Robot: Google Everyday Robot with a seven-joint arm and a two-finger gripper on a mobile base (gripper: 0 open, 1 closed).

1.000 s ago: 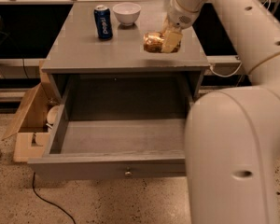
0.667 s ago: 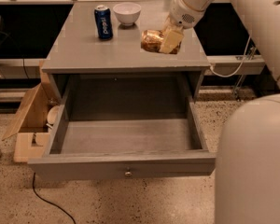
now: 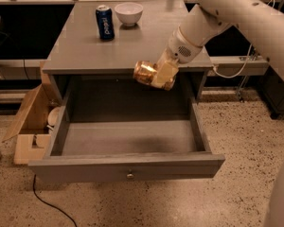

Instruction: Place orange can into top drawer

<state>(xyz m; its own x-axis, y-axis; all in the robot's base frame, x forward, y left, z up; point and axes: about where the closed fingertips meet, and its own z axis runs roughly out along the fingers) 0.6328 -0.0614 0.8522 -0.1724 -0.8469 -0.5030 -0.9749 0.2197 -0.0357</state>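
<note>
Off the tabletop's (image 3: 85,51) front edge, pale gripper (image 3: 162,75) clamps dented orange-gold can (image 3: 144,72); a high release could bounce it from the shallow grey drawer (image 3: 128,167).

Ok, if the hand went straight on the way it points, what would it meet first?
The hand, holding the orange can above the open top drawer, points down and left; it would likely meet the drawer's bare floor first, though depth is unclear.

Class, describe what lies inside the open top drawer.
Inside the top drawer, only its grey floor and walls show, with nothing on them. The gripper holds the orange can above its rear. The floor strip just behind the drawer front is hidden.
</note>
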